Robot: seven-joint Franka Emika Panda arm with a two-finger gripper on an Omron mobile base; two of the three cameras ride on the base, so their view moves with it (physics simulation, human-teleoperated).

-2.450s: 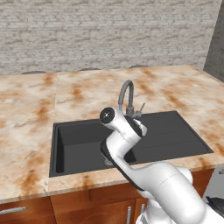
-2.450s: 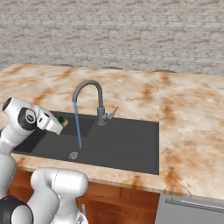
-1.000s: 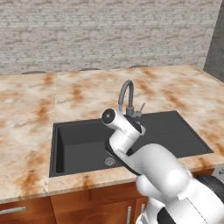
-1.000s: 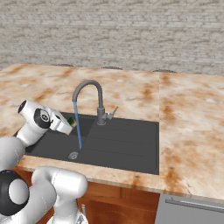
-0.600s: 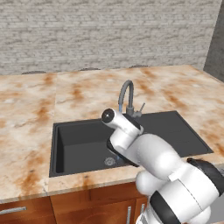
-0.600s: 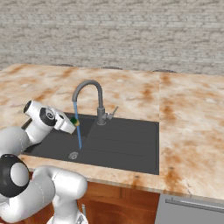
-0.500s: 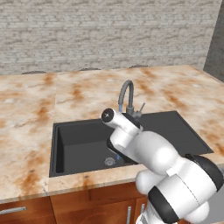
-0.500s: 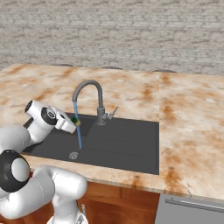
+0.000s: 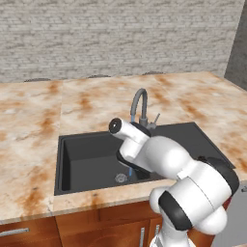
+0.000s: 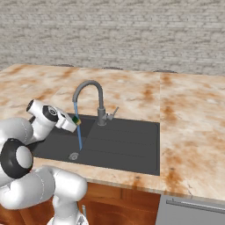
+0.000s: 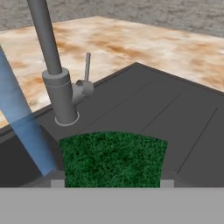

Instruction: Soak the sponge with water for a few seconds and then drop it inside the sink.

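My gripper (image 10: pixel 74 121) is shut on the sponge (image 10: pixel 77 119), a small green block with a yellow side, and holds it over the basin of the dark sink (image 10: pixel 132 149). The sponge sits right at the thin blue water (image 10: pixel 79 138) falling from the curved grey faucet (image 10: pixel 90 83) to the round drain (image 10: pixel 73 155). In the hand view the green sponge (image 11: pixel 113 159) lies between my fingertips, with the gripper (image 11: pixel 111 181) closed on it, and the water (image 11: pixel 26 127) runs down along its left edge. In the left base view my arm hides the sponge; a bit of water (image 9: pixel 130 171) shows above the drain (image 9: pixel 120 178).
The faucet's base and lever (image 11: pixel 70 94) stand just beyond the sponge. The flat drainboard (image 11: pixel 175 109) stretches to the right. Marbled counter (image 10: pixel 189 132) surrounds the sink, with a brick wall (image 10: pixel 132 35) behind. Basin walls (image 9: pixel 65 164) enclose the space below the hand.
My gripper has carried the sponge rightward across the basin until it meets the water stream. Over the last half second it has barely moved.
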